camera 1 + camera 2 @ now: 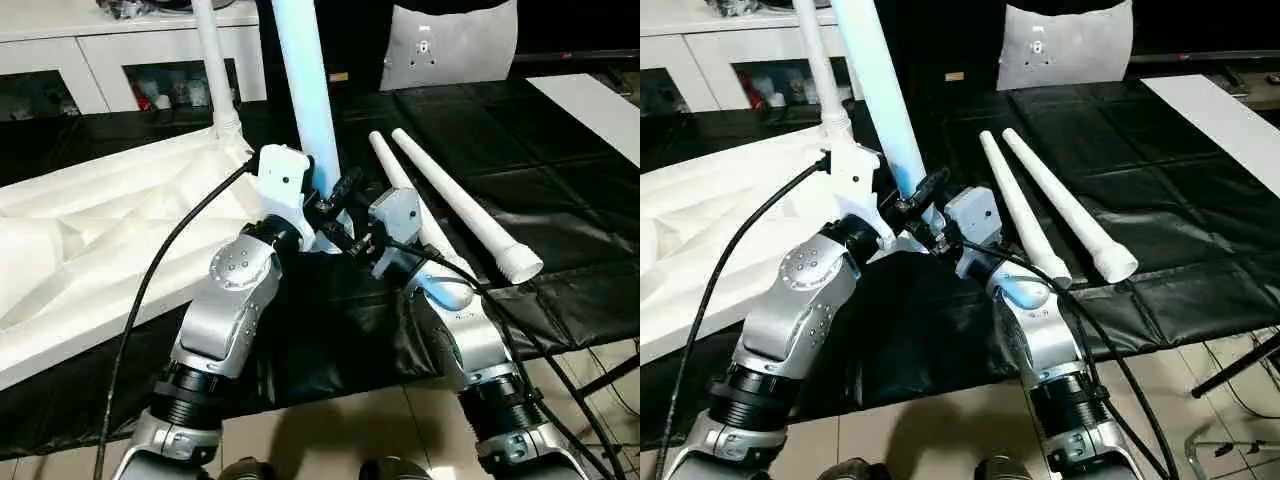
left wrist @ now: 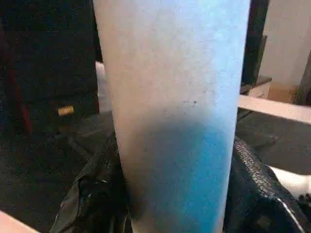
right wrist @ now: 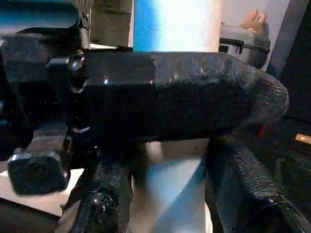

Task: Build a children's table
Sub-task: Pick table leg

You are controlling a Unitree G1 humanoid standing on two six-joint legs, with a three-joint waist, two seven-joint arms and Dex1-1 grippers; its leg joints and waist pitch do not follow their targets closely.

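The white table top lies ribbed side up on the black mat at the left. One white leg stands upright in its far corner socket. A second leg is held up in the air near the top's right corner. My left gripper is shut on this leg; in the left wrist view the leg sits between the black fingers. Just below it, my right gripper also grips the leg's lower end. Two loose legs lie side by side on the mat at the right.
White cabinets run along the back left. A pale sheet leans at the back, and a white board lies at the far right. The mat's front edge drops to the tiled floor. Black cables run along both forearms.
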